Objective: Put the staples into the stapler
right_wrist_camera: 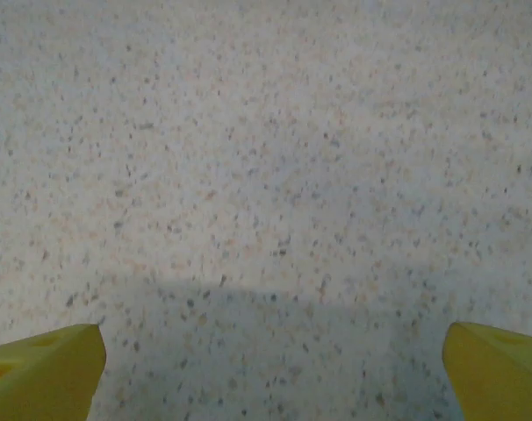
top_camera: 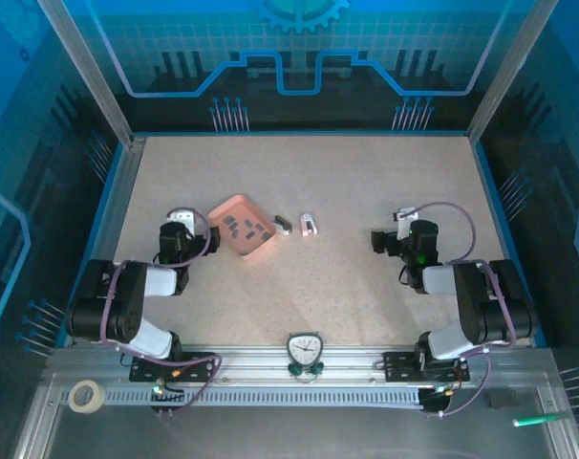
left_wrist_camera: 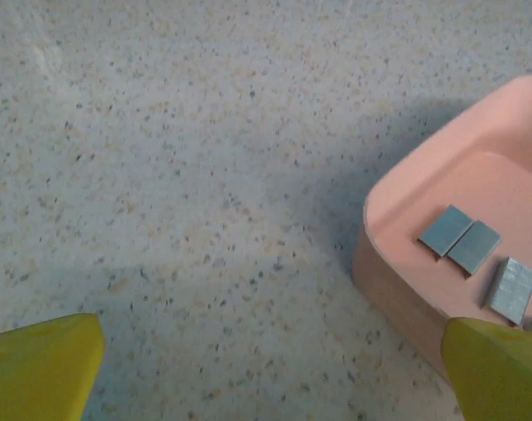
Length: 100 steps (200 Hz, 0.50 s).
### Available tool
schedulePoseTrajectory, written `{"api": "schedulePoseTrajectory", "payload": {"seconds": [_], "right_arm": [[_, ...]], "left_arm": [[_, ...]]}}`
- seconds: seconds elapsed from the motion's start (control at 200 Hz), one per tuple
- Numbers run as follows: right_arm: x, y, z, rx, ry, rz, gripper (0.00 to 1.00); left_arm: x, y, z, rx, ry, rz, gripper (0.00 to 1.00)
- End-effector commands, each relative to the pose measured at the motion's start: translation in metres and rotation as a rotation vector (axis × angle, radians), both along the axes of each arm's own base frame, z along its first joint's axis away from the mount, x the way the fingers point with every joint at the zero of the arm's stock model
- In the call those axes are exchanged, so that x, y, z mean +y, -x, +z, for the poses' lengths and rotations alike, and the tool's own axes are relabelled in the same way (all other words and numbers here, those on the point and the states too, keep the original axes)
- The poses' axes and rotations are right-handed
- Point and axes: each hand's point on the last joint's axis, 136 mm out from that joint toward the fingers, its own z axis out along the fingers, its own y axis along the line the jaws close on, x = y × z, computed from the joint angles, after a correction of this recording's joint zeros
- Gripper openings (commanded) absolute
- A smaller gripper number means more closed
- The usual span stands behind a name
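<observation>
Salmon-pink tray holds the staples, loose grey strips lying flat on its floor. The stapler lies on the table just right of the tray, with a small dark-and-white piece between them that we can't identify. We judge nothing's loaded yet, so we're at the very first step: reach and pick. Left gripper sits over bare table just left of the tray, spread wide apart, empty. Right gripper is well right of the stapler, also spread wide, empty, bare table under it. Next move as we see it: left goes over the tray wall and down on one strip, right comes across to pin or open the stapler. Strips are thin and flat, two of them touching side by side, so pinching one cleanly looks hard, and the tray wall limits the approach angle. We can't tell whether the stapler's magazine is open. Elsewhere: timer on the front rail between the arm bases, tape roll lower left, green pen lower right, all well apart from the work.
</observation>
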Motion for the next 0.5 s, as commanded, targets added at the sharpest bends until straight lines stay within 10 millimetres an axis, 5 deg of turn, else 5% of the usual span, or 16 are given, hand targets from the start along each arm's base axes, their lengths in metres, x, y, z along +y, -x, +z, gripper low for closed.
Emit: {"api": "schedulePoseTrajectory", "payload": {"seconds": [0.0, 0.495], "right_arm": [[0.0114, -0.0306, 0.0448, -0.195, 0.011, 0.051, 1.0], [0.0088, -0.0323, 0.0446, -0.186, -0.01, 0.052, 1.0]], "left_arm": [[-0.0122, -0.0314, 0.0425, -0.182, 0.013, -0.047, 0.99], [-0.0123, -0.0314, 0.042, -0.179, 0.016, -0.049, 0.99]]}}
